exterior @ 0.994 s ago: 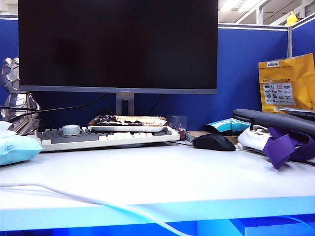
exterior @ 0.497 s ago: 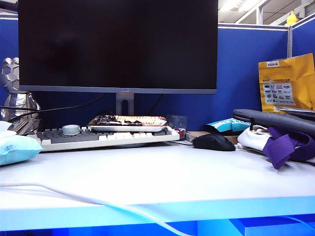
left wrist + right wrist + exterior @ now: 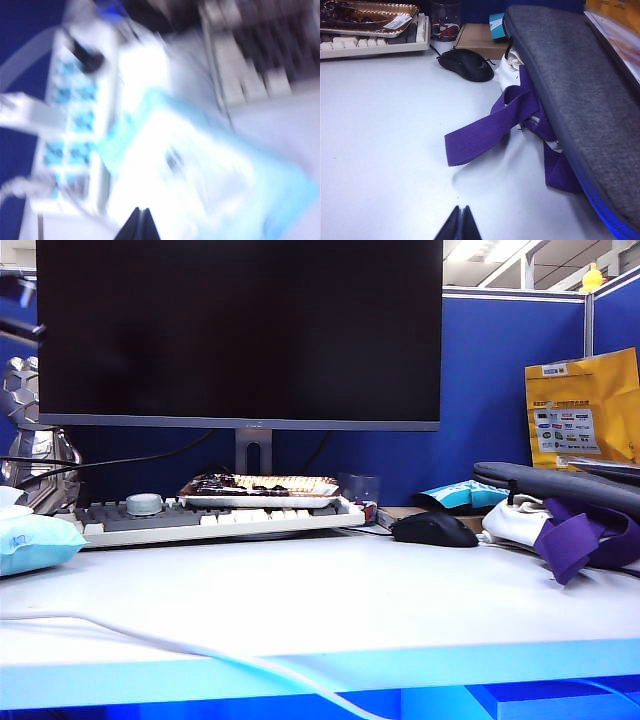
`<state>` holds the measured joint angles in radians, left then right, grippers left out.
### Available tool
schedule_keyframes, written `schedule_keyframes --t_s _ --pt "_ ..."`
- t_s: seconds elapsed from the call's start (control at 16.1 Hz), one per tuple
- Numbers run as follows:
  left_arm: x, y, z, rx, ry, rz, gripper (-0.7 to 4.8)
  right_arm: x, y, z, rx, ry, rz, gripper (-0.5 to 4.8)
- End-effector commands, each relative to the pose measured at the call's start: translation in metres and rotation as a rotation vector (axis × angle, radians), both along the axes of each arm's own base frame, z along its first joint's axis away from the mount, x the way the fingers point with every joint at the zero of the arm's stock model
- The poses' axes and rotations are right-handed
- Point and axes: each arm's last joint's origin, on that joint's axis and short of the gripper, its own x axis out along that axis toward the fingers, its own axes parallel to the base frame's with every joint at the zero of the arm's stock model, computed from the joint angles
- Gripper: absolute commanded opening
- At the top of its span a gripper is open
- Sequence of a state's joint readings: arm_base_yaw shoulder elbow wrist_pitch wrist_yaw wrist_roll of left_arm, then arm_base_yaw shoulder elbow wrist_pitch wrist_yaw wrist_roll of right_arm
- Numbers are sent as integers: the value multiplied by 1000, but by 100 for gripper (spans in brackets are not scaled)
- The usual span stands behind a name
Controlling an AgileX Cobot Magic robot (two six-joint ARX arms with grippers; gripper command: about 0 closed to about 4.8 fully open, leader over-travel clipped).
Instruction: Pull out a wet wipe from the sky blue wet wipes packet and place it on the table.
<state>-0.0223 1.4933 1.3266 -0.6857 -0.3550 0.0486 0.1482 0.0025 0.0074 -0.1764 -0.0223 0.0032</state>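
Note:
The sky blue wet wipes packet [image 3: 32, 540] lies puffy at the table's [image 3: 330, 600] far left, white on top. In the blurred left wrist view the packet [image 3: 210, 170] fills the middle, and my left gripper [image 3: 141, 211] hangs shut and empty above its white top. The wet wipe is hidden; no loose sheet shows. A dark part of the left arm [image 3: 20, 330] pokes in at the exterior view's upper left. My right gripper [image 3: 460, 209] is shut and empty, low over bare table [image 3: 380, 150], close to the purple strap [image 3: 485, 130].
A keyboard [image 3: 210, 518] with a foil tray [image 3: 262, 486] stands under the monitor [image 3: 240, 330]. A black mouse [image 3: 434, 529], a white cloth bundle with purple strap [image 3: 570, 532] and a grey sleeve [image 3: 575, 85] crowd the right. A white cable [image 3: 180, 648] crosses the front. A power strip [image 3: 75, 125] lies beside the packet.
A dark part of the left arm has come into the exterior view at the upper left. Packet and the other desk things have not moved.

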Motion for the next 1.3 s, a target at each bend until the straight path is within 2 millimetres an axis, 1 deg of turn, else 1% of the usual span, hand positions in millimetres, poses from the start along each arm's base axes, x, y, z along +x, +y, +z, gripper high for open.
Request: schedule_keyframes --t_s 0.06,0.12,0.19,0.25,0.31,0.43,0.62,0.93,0.99,1.12,1.3 --pt "1 -2 -2 -61 16 -54 6 0 0 0 3 -3 -1 -1" --pt "4 -4 -6 -115 30 -98 28 0 0 0 3 -3 -2 -1" --pt "7 -5 -11 -123 45 -102 150 0 0 0 3 -3 -2 -1" --pt "10 -5 -16 -123 60 -91 359 0 0 0 3 -3 -2 -1" --pt "12 -5 -20 -130 71 -78 479 0 0 0 3 -4 -1 -1" --pt "17 -5 -27 -164 80 -32 479 0 0 0 3 -4 -2 -1" --pt "21 -5 -34 -169 101 -27 479 0 0 0 3 -4 -2 -1" --pt "31 -4 -56 -166 178 -17 479 0 0 0 3 -4 -1 -1" --pt "32 -4 -59 -163 190 -13 479 0 0 0 3 -4 -2 -1" --pt "33 -1 -62 -78 193 49 479 0 0 0 3 -4 -2 -1" --pt "35 8 -64 -83 195 68 479 0 0 0 3 -4 -2 -1"
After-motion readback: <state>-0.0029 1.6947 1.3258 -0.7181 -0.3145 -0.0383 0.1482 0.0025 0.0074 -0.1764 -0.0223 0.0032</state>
